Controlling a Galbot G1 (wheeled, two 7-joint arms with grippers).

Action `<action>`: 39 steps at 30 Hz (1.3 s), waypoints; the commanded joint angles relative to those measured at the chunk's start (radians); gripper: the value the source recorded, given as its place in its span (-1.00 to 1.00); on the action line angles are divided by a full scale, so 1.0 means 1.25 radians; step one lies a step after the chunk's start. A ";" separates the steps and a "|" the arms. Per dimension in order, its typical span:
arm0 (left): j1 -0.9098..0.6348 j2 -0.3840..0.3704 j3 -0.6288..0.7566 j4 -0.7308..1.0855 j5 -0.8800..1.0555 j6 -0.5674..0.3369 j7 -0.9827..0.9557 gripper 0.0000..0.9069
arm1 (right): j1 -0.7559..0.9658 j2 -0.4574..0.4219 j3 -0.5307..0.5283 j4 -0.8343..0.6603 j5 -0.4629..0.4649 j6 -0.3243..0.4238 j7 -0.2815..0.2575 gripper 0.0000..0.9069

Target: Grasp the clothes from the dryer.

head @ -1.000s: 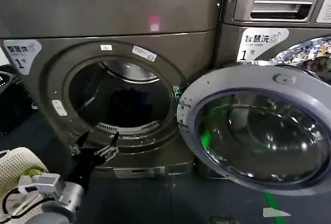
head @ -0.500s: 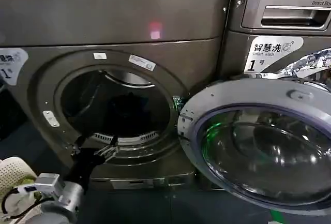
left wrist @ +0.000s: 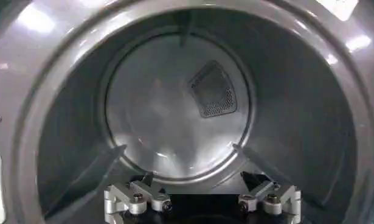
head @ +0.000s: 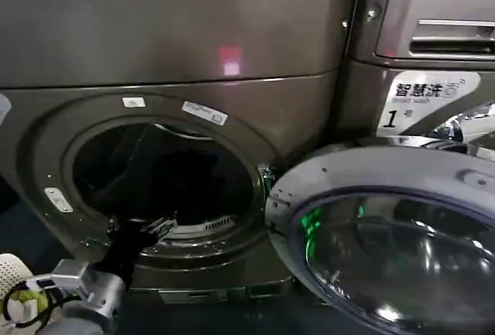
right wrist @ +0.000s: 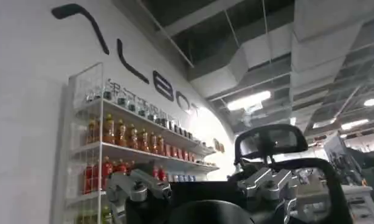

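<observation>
The dryer (head: pixel 178 41) is a dark bronze-grey front loader whose round porthole stands open. Its door (head: pixel 309 172) is swung out to the right. A dark heap that looks like the clothes (head: pixel 186 180) lies low in the drum. My left gripper (head: pixel 147 230) is at the porthole's lower rim beside the perforated lint grille (head: pixel 213 224), open with nothing between its fingers. In the left wrist view, the left gripper (left wrist: pixel 202 201) faces the drum's shiny back wall (left wrist: pixel 168 122) and its mesh vent (left wrist: pixel 214 91). My right gripper (right wrist: pixel 202 189) is open and points up into the room.
The open door's glass (head: pixel 394 258) takes up the space right of the porthole. A second machine (head: pixel 421 99) with a "Smart wash" sticker stands behind it. A white mesh basket (head: pixel 9 273) sits at the lower left. Shelves of bottles (right wrist: pixel 114 152) show behind the right gripper.
The head view has moved closer, so the dryer looks bigger and sits lower. The left gripper has moved up from below the porthole to its lower rim, still open.
</observation>
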State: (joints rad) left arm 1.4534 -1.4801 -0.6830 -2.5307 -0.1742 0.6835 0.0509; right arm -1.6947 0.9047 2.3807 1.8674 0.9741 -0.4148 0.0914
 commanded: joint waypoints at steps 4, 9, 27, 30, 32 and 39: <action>-0.020 0.011 -0.010 0.020 -0.018 -0.005 0.004 1.00 | -0.009 -0.006 0.004 -0.016 -0.047 -0.011 -0.009 1.00; -0.066 0.017 0.003 0.084 -0.045 -0.040 0.005 1.00 | -0.011 -0.003 0.010 -0.013 -0.053 -0.012 -0.009 1.00; -0.604 0.066 0.116 0.724 -0.036 -0.184 0.044 1.00 | -0.033 -0.019 0.034 -0.006 -0.057 -0.004 -0.011 1.00; -0.661 0.062 0.141 0.825 -0.024 -0.194 0.045 1.00 | -0.032 -0.021 0.032 -0.005 -0.057 -0.004 -0.011 1.00; -0.706 0.061 0.153 0.887 -0.022 -0.199 0.045 1.00 | -0.032 -0.022 0.031 -0.005 -0.057 -0.004 -0.012 1.00; -0.855 0.068 0.208 1.053 -0.070 -0.190 0.047 1.00 | -0.024 -0.024 0.031 -0.013 -0.057 -0.003 -0.017 1.00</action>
State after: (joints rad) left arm 0.6074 -1.3976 -0.4840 -1.4951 -0.2216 0.4522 0.1069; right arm -1.7265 0.8768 2.4186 1.8527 0.9035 -0.4193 0.0709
